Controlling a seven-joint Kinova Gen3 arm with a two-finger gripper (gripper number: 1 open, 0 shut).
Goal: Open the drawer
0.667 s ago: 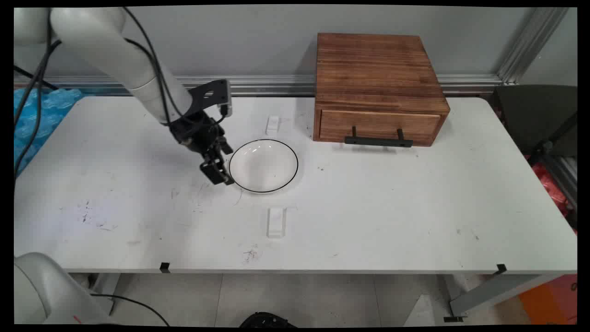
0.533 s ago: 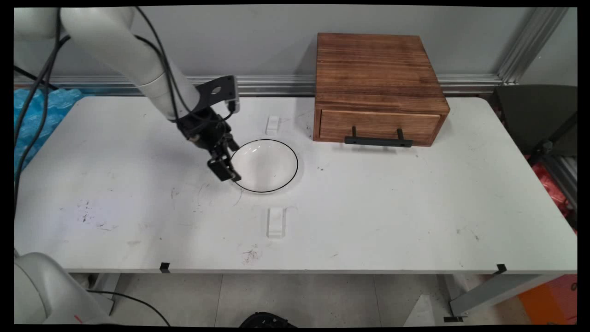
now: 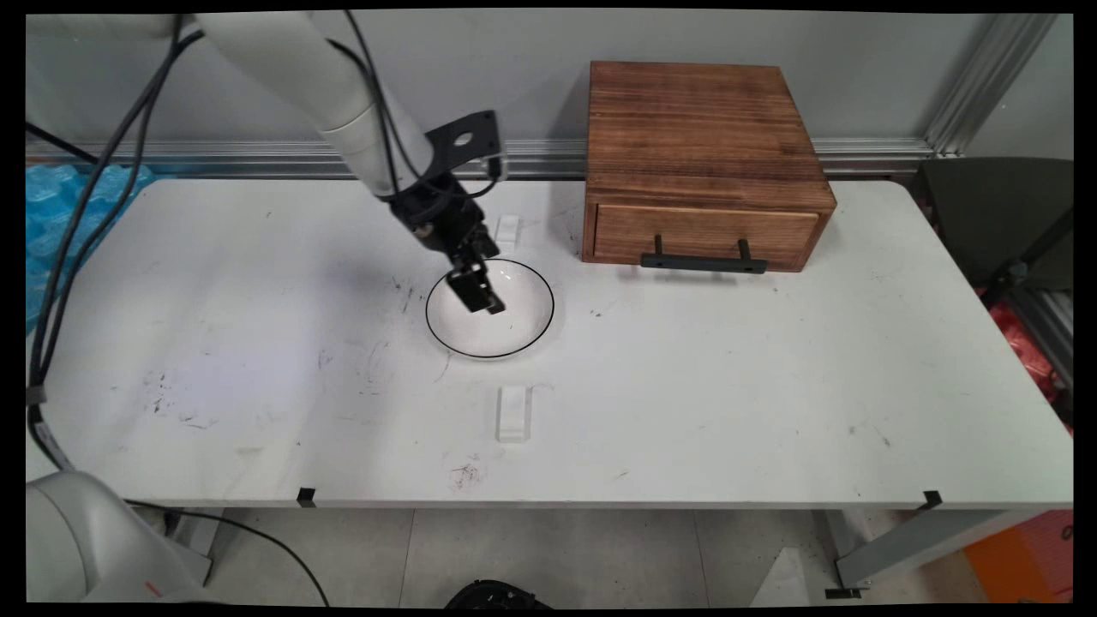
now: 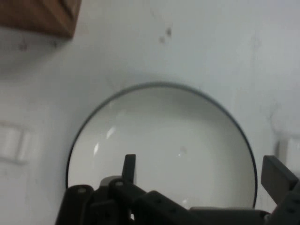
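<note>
Hand hangs over the bowl, fingers spread wide, gripping nothing. Bowl's mid-worktop, drawer box at the back edge.

White table bears bowl, wooden drawer box (two white blocks too).

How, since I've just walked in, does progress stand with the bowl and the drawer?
Done: nothing that shows. The bowl sits empty on the table, and the drawer is shut. In hand: the gripper hangs open over the bowl, holding nothing. Left: any grasp; no contact with the bowl shows.
</note>
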